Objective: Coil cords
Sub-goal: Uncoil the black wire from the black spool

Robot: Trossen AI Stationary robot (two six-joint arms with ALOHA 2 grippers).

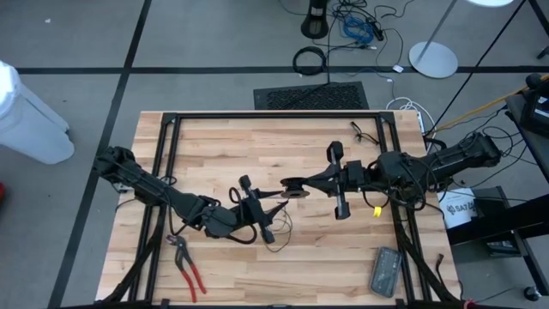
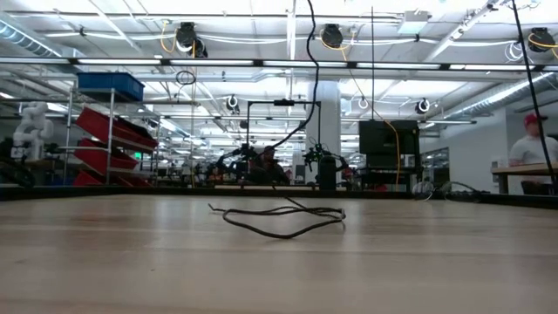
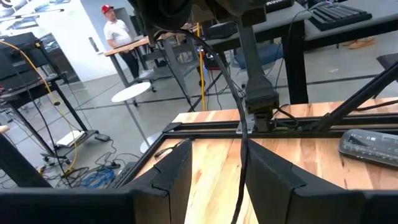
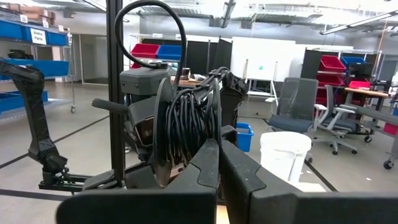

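- We see the cord (image 1: 276,230) lying partly on the tabletop (image 1: 326,266), near its middle, and partly wound up in the air between our two grippers.
- Our right gripper (image 1: 302,187) is shut tight. In the right wrist view its fingers (image 4: 205,171) press together on the edge of a round dark puck (image 4: 177,134) with many turns of thin black cord on it. We think it holds the puck up so the cord can go round it.
- Our left gripper (image 1: 257,209) is partly open, a little nearer the front edge than the puck. In the left wrist view a strand of cord (image 3: 244,155) runs through the gap between its fingers (image 3: 171,177). We think it guides the cord and lets it slide, not pinch it.
- The puck stands on its edge, so its flat faces look sideways, not up.
- The loose part on the wood (image 2: 283,222) makes a long flat loop. From the low view it stretches side to side, along the table's length.
- The strand in the left gripper points away from that gripper toward the puck.
- Red pliers (image 1: 187,266) lie near the front left corner, well apart from the cord.
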